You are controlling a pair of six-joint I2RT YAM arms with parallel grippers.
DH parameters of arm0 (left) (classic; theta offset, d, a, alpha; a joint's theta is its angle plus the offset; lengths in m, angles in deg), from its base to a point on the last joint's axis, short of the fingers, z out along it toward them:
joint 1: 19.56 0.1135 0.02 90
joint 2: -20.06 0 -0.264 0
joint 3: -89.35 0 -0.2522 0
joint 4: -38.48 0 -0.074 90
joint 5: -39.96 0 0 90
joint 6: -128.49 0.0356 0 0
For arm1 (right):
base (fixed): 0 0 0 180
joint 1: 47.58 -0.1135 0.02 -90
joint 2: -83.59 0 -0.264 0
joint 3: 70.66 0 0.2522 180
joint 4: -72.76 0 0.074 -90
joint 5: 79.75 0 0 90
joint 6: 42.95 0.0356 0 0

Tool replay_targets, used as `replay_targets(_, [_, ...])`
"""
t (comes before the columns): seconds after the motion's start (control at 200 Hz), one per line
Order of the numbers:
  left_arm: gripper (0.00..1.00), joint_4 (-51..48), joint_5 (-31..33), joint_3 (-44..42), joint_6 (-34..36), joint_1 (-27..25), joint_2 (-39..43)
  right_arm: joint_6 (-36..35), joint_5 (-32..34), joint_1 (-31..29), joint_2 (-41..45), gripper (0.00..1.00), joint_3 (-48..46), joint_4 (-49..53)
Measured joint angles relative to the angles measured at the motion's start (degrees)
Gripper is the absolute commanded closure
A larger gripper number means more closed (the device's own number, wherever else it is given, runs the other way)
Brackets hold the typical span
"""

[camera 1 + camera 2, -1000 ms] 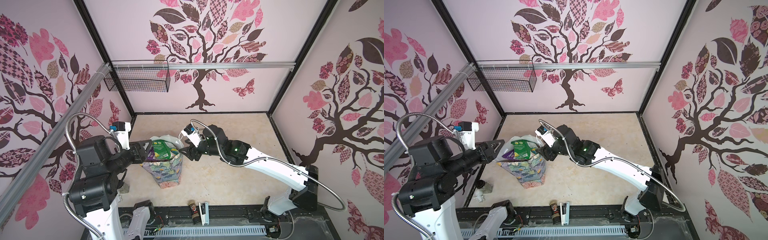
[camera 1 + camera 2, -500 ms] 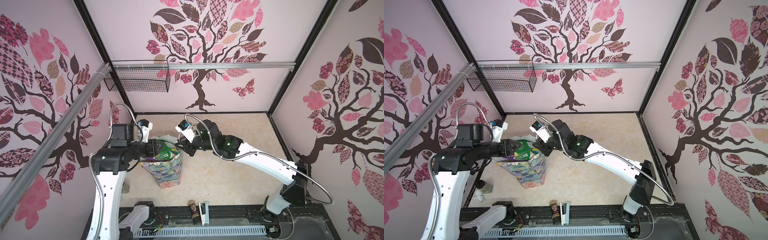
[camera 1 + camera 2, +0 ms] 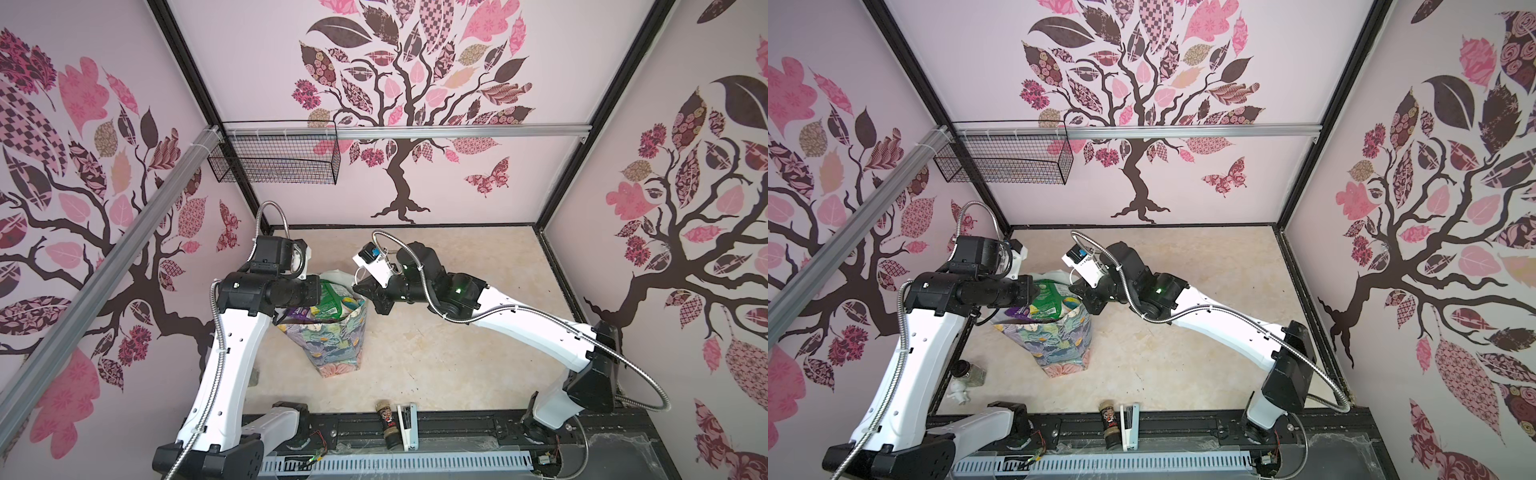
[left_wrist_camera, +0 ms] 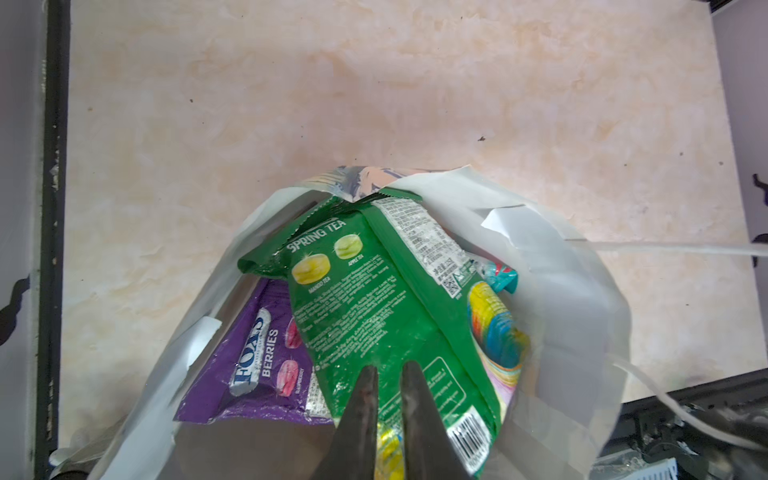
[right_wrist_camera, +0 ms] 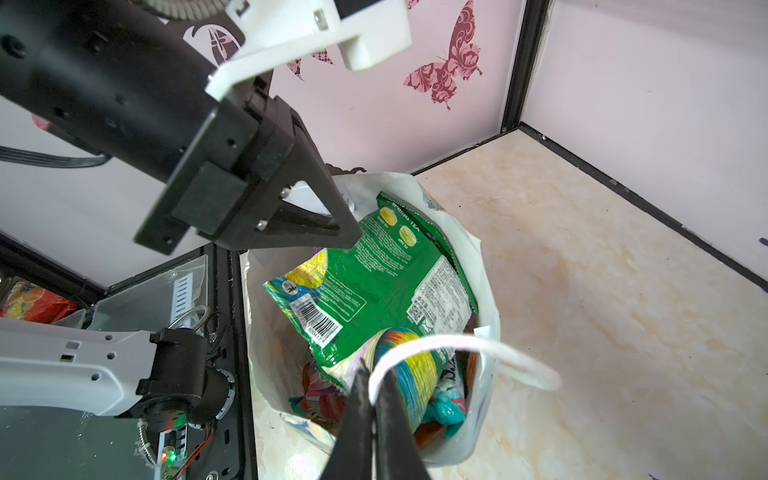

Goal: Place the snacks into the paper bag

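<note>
Nearest, spice jar (image 3: 387,424) and white stapler (image 3: 407,426) lie at the front edge of the desk (image 3: 457,332). Mid-desk: paper bag (image 3: 336,345), upright, holding snacks (image 5: 411,374); green packet (image 3: 328,297) topmost at its mouth. Left hand (image 4: 389,368) over green packet, fingers (image 4: 365,415) nearly together, grip unclear. Right hand (image 5: 376,374) clenched on the bag's cord handle (image 5: 457,343). Farthest: wire basket (image 3: 274,162) on the rail.

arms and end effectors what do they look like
The left arm and right arm have white links, black joints and ribbed silver conduit. The right arm shows a green light. The left end effector and right end effector have dark tapered fingers.
</note>
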Motion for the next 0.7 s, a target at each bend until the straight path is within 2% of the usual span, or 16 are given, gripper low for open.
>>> replay_targets(0.325, [0.88,2.1,-0.6,-7.6,-0.1,0.0,-1.2,0.0,0.0,0.0,0.3,1.0,-0.3,-0.2])
replay_targets(0.7, [0.89,4.3,1.6,-10.2,-0.2,-0.2,-2.4,0.0,0.2,0.0,0.6,1.0,-0.8,-0.6])
